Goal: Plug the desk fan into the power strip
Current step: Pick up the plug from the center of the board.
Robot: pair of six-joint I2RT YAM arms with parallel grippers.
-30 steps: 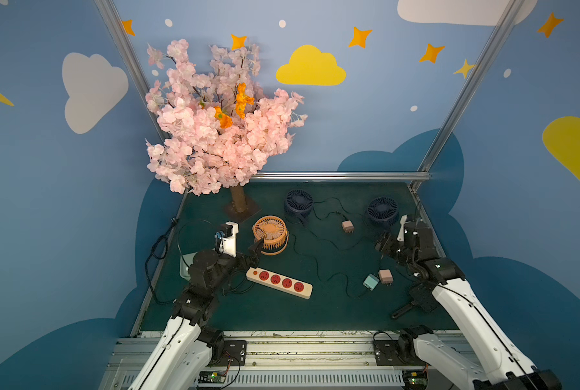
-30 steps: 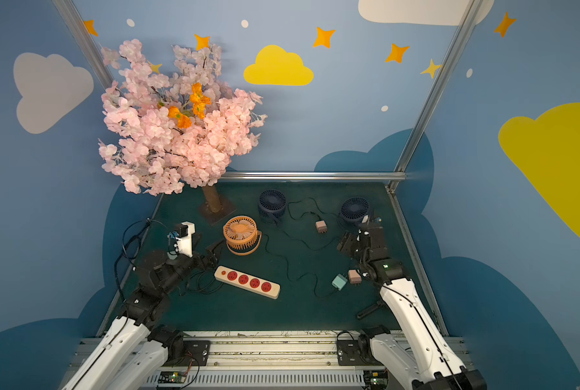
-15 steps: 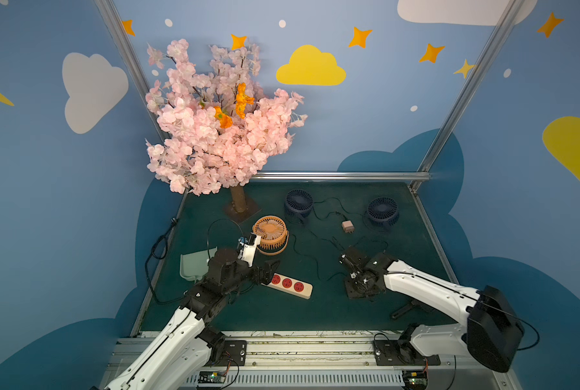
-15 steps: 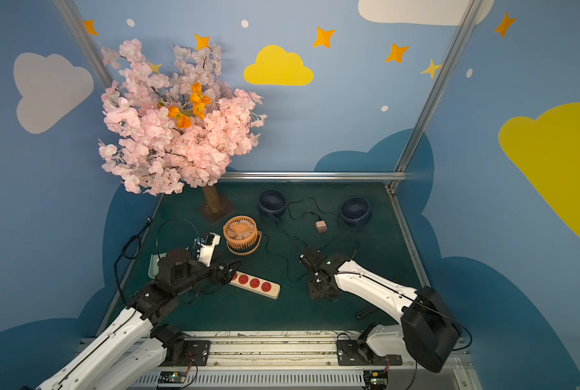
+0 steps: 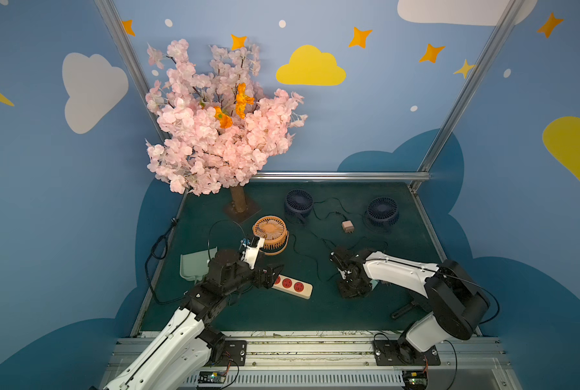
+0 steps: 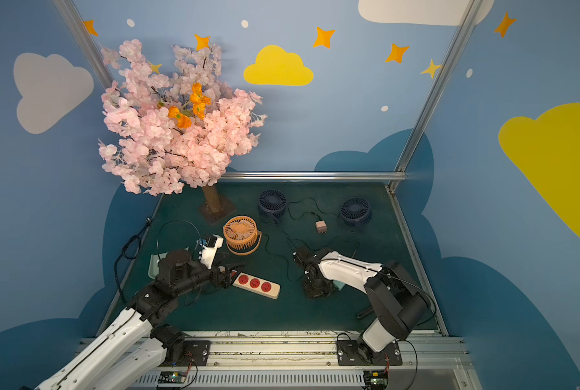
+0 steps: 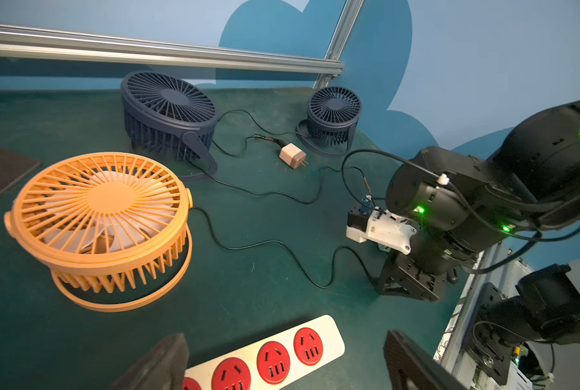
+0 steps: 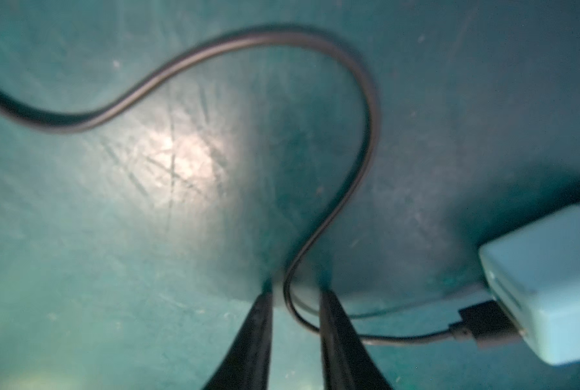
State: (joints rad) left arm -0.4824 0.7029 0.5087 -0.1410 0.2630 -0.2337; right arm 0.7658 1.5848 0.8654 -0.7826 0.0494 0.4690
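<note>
The power strip [image 5: 293, 286] [image 6: 258, 285], cream with red round sockets, lies on the green mat near the front. My left gripper [image 5: 272, 274] [image 7: 283, 337] hovers open over its left end, and the sockets [image 7: 271, 361] show between the fingers. The orange desk fan [image 5: 270, 234] [image 7: 99, 216] stands behind the strip. Its black cable [image 8: 359, 101] runs to a light-blue plug adapter [image 8: 551, 287]. My right gripper [image 5: 349, 292] [image 8: 295, 297] points down at the mat beside that adapter. Its fingers stand a narrow gap apart, with the cable passing between them.
Two navy fans [image 5: 298, 202] [image 5: 382, 209] stand at the back with a pink adapter [image 5: 347, 226] between them. A blossom tree [image 5: 239, 202] stands at the back left. A pale green tray [image 5: 192, 266] lies left of my left arm. Loose cables cross the mat.
My right arm swung in from the right edge to the mat's middle and came down over the cable, its jaws narrowing. My left arm moved right, over the strip's end.
</note>
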